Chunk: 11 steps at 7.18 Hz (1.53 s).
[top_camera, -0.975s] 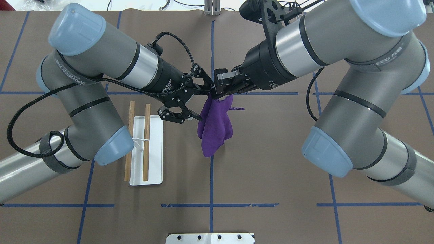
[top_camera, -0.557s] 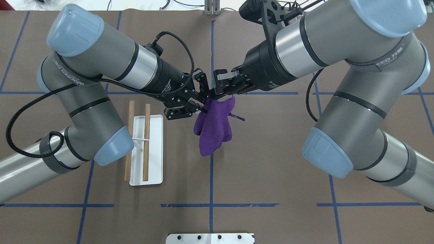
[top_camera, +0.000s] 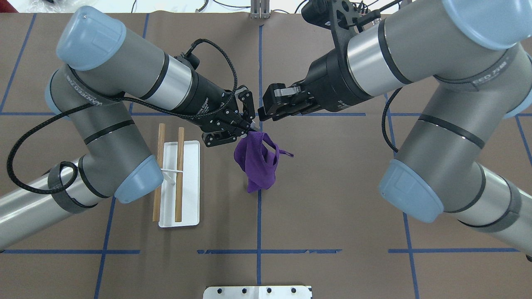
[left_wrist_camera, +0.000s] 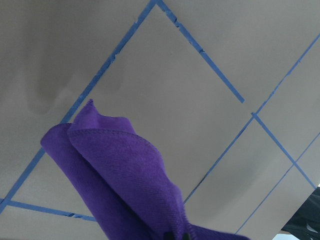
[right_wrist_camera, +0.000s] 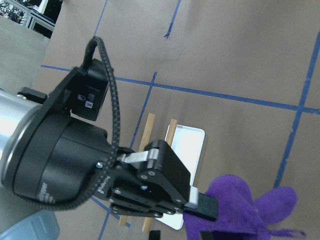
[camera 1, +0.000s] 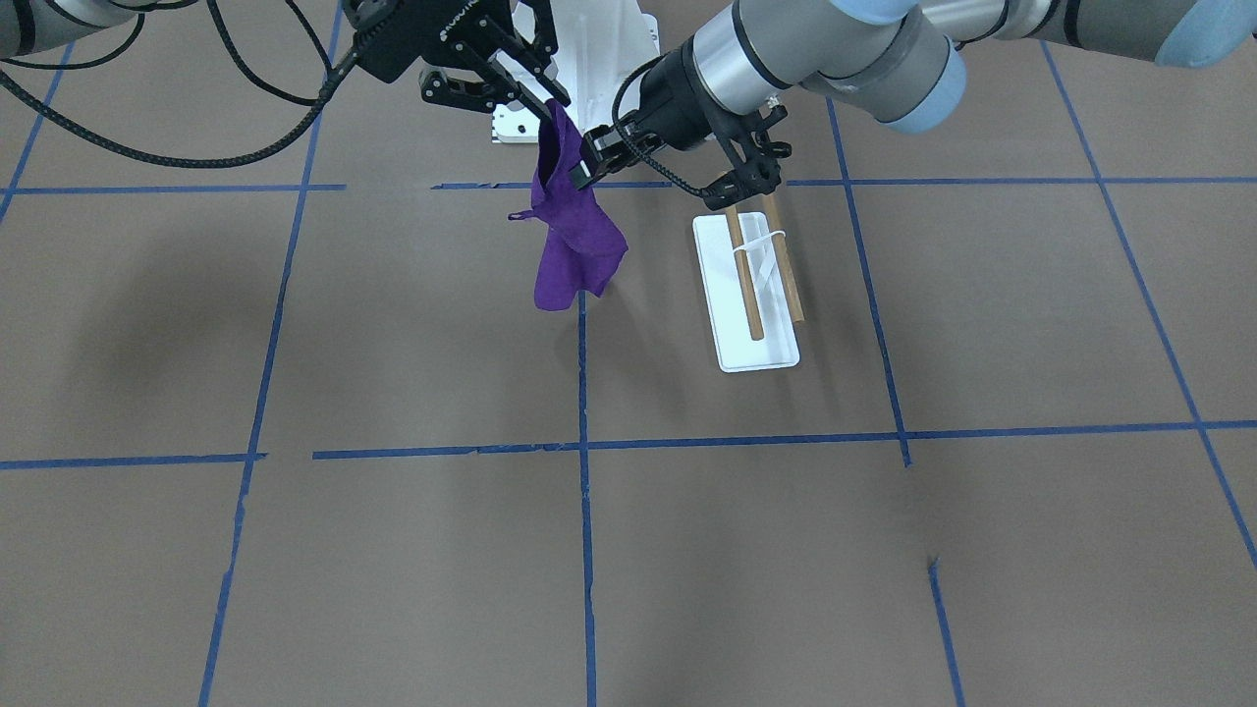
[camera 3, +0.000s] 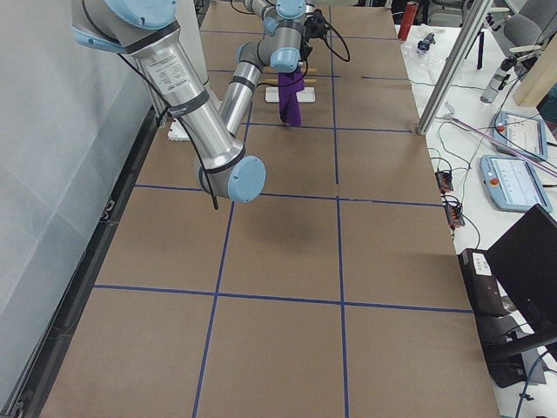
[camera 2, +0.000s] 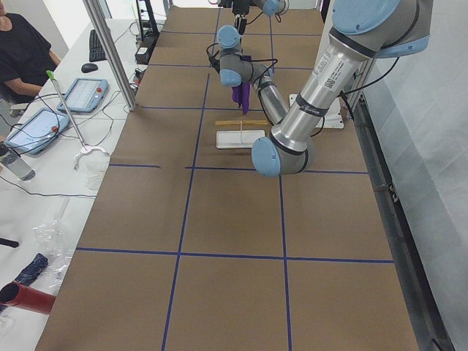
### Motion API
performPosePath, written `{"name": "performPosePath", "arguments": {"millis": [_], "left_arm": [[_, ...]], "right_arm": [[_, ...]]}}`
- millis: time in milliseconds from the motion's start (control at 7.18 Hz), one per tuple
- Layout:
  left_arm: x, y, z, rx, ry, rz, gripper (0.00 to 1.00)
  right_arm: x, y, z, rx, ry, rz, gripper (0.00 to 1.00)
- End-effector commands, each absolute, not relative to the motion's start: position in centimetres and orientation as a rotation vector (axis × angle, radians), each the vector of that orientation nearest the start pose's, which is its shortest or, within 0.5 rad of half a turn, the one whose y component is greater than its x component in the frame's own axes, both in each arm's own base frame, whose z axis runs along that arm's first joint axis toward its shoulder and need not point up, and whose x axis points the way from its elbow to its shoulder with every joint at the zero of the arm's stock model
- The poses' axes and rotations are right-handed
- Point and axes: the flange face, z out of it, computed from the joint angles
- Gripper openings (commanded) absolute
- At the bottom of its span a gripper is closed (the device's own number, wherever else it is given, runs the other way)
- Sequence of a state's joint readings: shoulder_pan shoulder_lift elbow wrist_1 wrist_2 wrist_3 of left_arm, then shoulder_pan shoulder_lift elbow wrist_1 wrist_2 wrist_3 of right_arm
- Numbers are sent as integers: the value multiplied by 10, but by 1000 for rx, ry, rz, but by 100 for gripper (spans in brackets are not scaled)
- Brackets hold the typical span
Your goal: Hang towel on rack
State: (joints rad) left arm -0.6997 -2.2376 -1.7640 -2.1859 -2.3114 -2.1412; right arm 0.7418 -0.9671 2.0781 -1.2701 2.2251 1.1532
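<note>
Left claw (top_camera: 248, 129) pinches towel (top_camera: 255, 160); right claw (top_camera: 264, 113) spread, clear. You carry towel high toward tabletop's left edge, drape across rack (top_camera: 179, 191) dowels.

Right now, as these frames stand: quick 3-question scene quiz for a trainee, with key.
1. True or false: the towel is already draped over the rack.
2. Which gripper grips the towel? A) left B) right C) both
3. Fill in: the rack stands on the robot's ____ side of the table.
Key: 1 false, it hangs from a gripper, apart from the rack. 2 A: the left gripper pinches its top edge, and the right gripper is clear of it. 3 left.
</note>
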Motion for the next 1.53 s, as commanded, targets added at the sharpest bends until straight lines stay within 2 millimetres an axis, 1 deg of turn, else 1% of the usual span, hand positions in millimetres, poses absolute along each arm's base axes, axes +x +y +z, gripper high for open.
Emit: {"name": "performPosePath", "arguments": {"millis": [0,139,279,418,557,697,836,975,1115,1254,1393], "left_arm": [[412,-435,132,-485,1429,-460,0],[392,-421,155,-455,1460,-422,0],[365,-413,189,-385,1463,-382,0],[335,-421,219,-319,1446,-386,0],[313,-429,250,-267,1416,-359,0],[292,-433,285,-214,1377,-347,0],[267,-441,308,-161,1356,-330,0],[246,-441,336,-122,1323,-328,0],[238,-441,357,-97,1296,-307,0],[242,-442,358,-99,1293,-302,0],[244,-444,361,-103,1288,-306,2]], "right_arm": [[-272,-367,133,269,-1385,-166,100],[-249,-378,156,239,-1360,-129,100],[-222,-391,187,208,-1320,-70,100],[-206,-401,208,194,-1292,-27,100],[-206,-410,223,178,-1269,1,100],[-206,-414,227,178,-1260,14,100],[-208,-418,232,175,-1249,25,100],[-212,-424,237,165,-1241,31,100],[-214,-428,241,160,-1233,38,100],[-213,-428,241,161,-1232,40,100],[-211,-429,242,163,-1231,44,100]]}}
